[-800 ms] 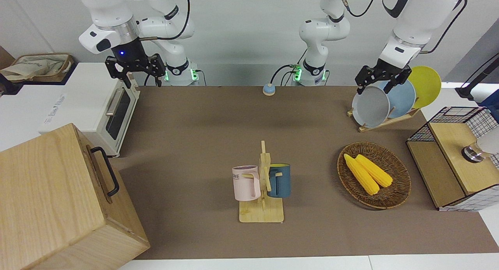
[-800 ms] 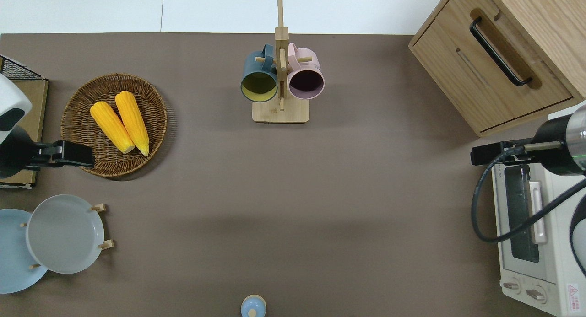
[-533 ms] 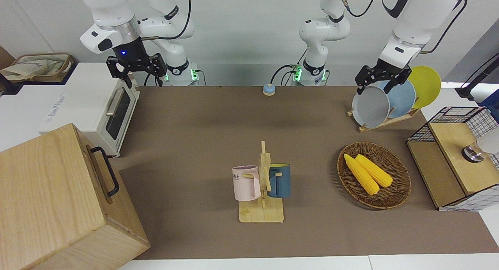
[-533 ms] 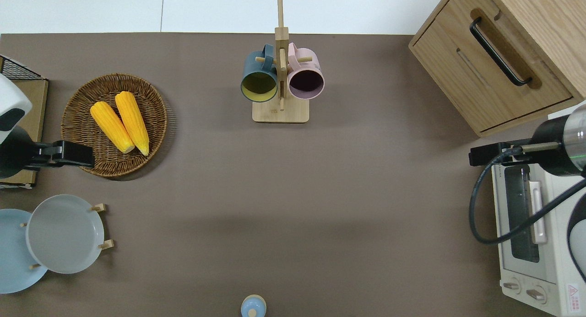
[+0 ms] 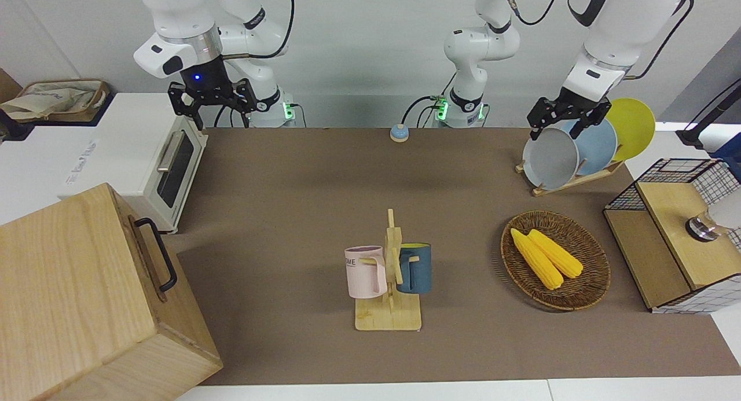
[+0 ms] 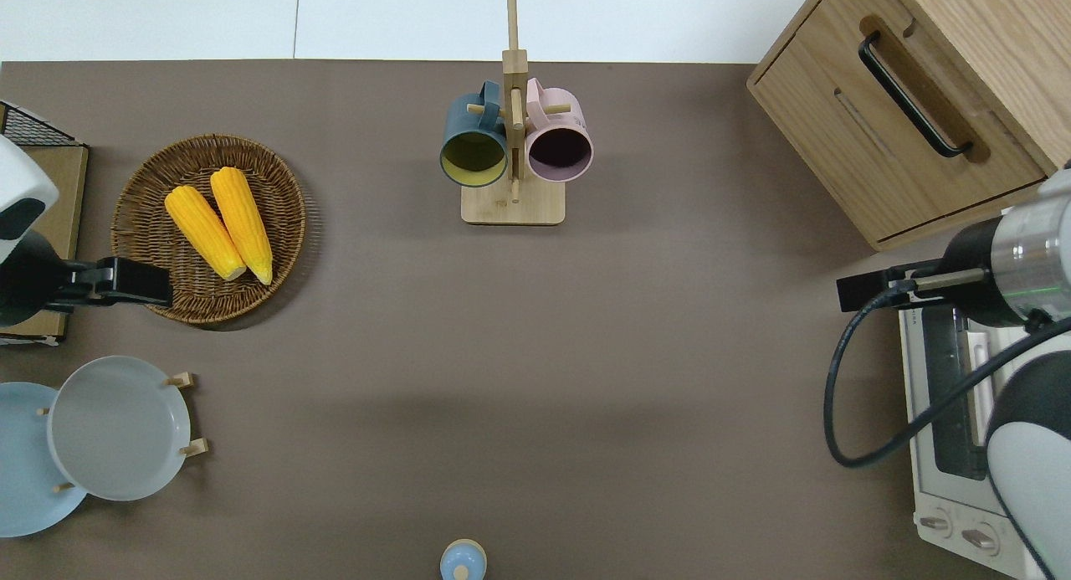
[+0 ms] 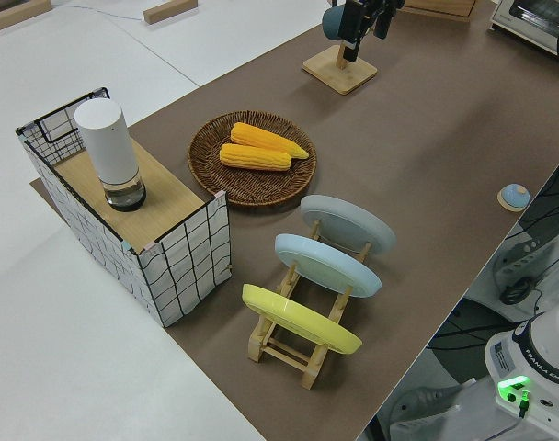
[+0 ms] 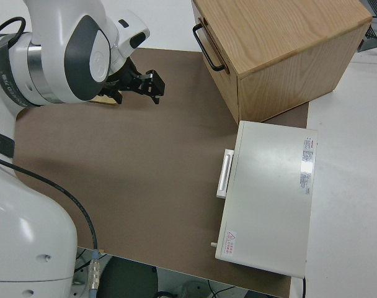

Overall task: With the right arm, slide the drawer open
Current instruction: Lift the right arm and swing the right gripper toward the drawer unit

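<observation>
White toaster oven [image 5: 136, 158] at the right arm's end of the table. Mug rack [image 5: 391, 285] mid-table, holding pink mug [image 5: 365, 272] and dark blue mug [image 5: 415, 268]. Wicker basket [image 5: 590, 285] with two corn cobs [image 5: 546, 258]. Plate rack [image 7: 302, 326] holding grey, blue, yellow plates. Wire-mesh cabinet [image 7: 183, 248] beside the basket.

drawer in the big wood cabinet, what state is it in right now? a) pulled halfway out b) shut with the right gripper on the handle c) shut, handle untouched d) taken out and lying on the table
c: the drawer sits flush in its cabinet, and the right gripper hangs in the air by the toaster oven, well clear of the black handle.
</observation>
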### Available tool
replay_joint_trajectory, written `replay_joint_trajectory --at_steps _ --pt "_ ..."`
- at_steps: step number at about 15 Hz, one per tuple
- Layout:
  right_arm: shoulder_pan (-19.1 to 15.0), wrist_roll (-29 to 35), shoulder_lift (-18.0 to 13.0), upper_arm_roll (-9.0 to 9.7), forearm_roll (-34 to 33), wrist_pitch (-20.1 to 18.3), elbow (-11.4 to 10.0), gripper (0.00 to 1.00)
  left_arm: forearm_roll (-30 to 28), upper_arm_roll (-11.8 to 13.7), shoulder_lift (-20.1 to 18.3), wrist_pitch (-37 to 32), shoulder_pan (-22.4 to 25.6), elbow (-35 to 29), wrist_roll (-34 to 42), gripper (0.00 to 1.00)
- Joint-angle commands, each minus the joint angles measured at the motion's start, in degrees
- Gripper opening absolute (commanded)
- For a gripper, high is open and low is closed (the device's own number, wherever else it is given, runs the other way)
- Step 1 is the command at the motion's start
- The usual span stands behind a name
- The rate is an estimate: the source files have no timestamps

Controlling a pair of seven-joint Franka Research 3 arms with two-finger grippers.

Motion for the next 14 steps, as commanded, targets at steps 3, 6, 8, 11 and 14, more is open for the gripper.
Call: replay_joint_trajectory --at_steps 3,6,8,11,14 --pt "0.35 3.72 -0.2 7.59 -11.49 -0.88 0.34 0.987 0.73 0.21 -0.42 -0.27 -0.27 0.04 0.28 1.0" --pt "0.35 5.3 0.24 12.34 -18.35 -0.97 0.08 0.987 0.73 0.21 -0.42 -0.35 -0.27 0.04 0.36 1.0" --pt "0.35 6.01 0.85 15.15 -23.53 -1.05 -0.27 0.99 0.73 0.21 -0.42 -0.27 -0.27 0.04 0.36 1.0" --pt "1.05 6.18 2.78 19.29 -33.71 -1.85 -1.41 0.99 0.73 0.21 -0.51 -0.27 -0.27 0.04 0.36 1.0" --pt "1.67 8.2 4.72 21.66 -40.59 -2.37 -2.12 0.99 0.73 0.12 -0.42 -0.27 -0.27 0.04 0.28 1.0"
